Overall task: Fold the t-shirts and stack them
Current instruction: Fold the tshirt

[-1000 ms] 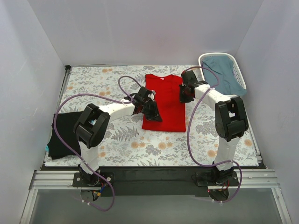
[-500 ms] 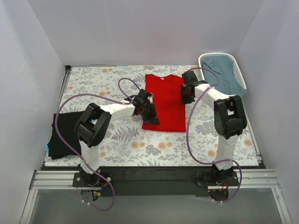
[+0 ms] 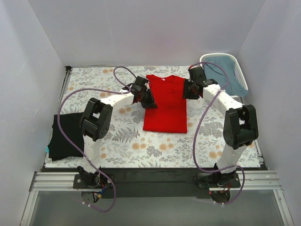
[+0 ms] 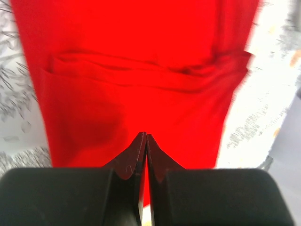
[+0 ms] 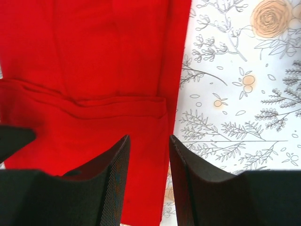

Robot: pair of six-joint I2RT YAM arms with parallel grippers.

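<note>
Cloth first: in the top view the red t-shirt lies on the far middle of the table, folded into a strip whose long axis runs near to far, with the collar at the far end. My left pincer is at its left edge and my right pincer at its right edge. Both are on the far half, so the shirt lies between them and neither arm is clearly nearer. The black t-shirt lies well apart at the near left, and a white basket holding blue cloth stands at the far right. In the left wrist view my fingers are pressed tip to tip above red cloth. I see nothing caught between them, and a crosswise crease lies just ahead. In the right wrist view my fingers stand a narrow gap apart over the shirt's right margin, with bare flowered table just to the right. I judge the coming fold to be end over end along that long axis, so each pincer must take its own side edge, and the left one has to open first.
</note>
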